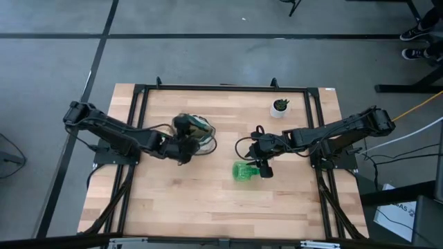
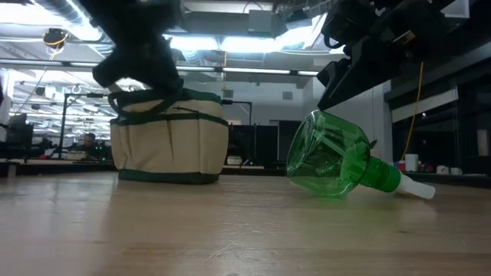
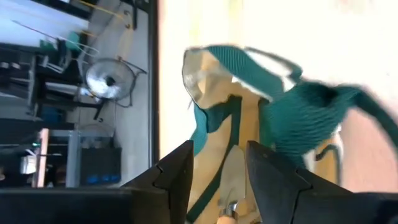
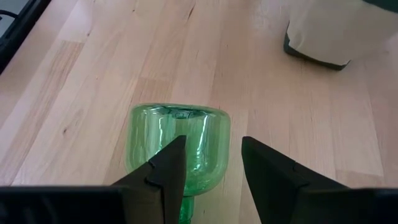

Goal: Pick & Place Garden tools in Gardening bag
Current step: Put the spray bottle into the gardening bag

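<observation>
On the counter (image 1: 208, 207), right of centre, the green spray bottle (image 1: 243, 171) lies on its side, wide base toward the gardening bag (image 1: 197, 128) and white nozzle pointing away from it. I judge the bottle light, being clear thin-walled plastic with no liquid visible, and smooth enough to slip or roll if pinched on the round body. The narrow neck behind the shoulder looks the surest place to hold; the body would need a wide, centred squeeze.

My right gripper (image 4: 211, 168) hangs just above the bottle with its jaws spread, a little to one side and not yet closed on it.

The bag stands upright left of centre, soft fabric, mouth open, straps loose across the top. My left gripper (image 3: 217, 174) is over its mouth, jaws spread, a metal trowel (image 3: 231, 180) showing between them inside the bag.

A small potted plant (image 1: 280, 106) stands well apart, near the far edge.
</observation>
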Action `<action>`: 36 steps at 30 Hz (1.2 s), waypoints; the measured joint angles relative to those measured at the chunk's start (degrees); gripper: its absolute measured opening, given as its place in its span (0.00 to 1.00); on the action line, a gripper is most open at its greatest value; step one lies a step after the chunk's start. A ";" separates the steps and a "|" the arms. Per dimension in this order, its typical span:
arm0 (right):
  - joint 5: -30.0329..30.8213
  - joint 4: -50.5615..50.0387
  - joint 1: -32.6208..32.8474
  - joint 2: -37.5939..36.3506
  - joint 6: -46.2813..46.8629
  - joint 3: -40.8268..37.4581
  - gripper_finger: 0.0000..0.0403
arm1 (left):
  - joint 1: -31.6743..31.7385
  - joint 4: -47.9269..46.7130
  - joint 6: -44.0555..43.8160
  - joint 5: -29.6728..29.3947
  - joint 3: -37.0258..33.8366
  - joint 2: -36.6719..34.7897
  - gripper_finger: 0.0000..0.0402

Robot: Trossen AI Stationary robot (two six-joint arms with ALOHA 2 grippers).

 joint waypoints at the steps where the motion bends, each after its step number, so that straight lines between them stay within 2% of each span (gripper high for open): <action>1: 0.00 0.01 0.02 0.00 0.00 0.00 0.39 | -0.83 -0.02 -0.54 -0.61 0.00 -0.35 0.35; 9: 0.00 0.02 0.01 -0.01 0.02 0.00 0.39 | -8.02 1.39 -9.00 -0.93 0.00 -2.52 0.33; 20: 0.00 0.02 0.02 -0.02 0.02 0.00 0.39 | -17.14 18.22 -11.70 10.70 0.00 -2.54 0.31; 27: 0.00 0.02 0.02 0.00 0.02 0.00 0.39 | -20.04 26.54 -11.53 13.05 0.00 -2.54 0.31; 36: 0.00 0.02 0.01 0.00 0.02 0.00 0.39 | -21.08 27.21 -11.54 13.89 0.00 -0.83 0.31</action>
